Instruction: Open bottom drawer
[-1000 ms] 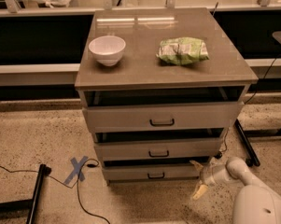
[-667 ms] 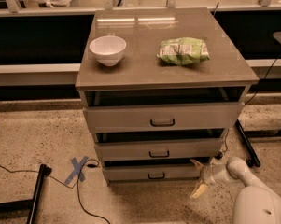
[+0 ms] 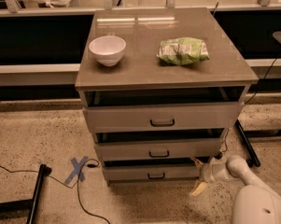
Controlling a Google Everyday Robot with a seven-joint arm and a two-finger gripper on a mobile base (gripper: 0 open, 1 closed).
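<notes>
Grey cabinet [image 3: 165, 71]: three-drawer unit with a smooth brownish-grey top, standing on a speckled floor [image 3: 37, 134].
Bottom drawer [image 3: 130, 173]: lowest of the three, with the shallowest front and a small dark bar handle [image 3: 156, 176] at its middle. A dark gap shows above the front.
Middle drawer [image 3: 130, 151]: directly above it, with a like handle and a dark gap over its front too.
Top drawer [image 3: 121, 118]: the tallest front, with a wide dark opening between it and the cabinet top.
Gripper [image 3: 197, 175]: low at the right, just beside the right end of the bottom drawer's front. Its two pale yellowish fingers [image 3: 199, 188] are spread apart, one angled up and one down, with nothing held between them. Whether they touch the drawer is unclear.
Arm [image 3: 249, 192]: white, entering from the lower right corner.
White bowl [image 3: 107, 49]: upright on the left of the cabinet top.
Green snack bag [image 3: 183, 50]: lying on the right of the top, well apart from the bowl.
Blue tape cross [image 3: 78, 168]: on the floor, left of the bottom drawer.
Black cable [image 3: 81, 200]: trailing across the floor by the tape.
</notes>
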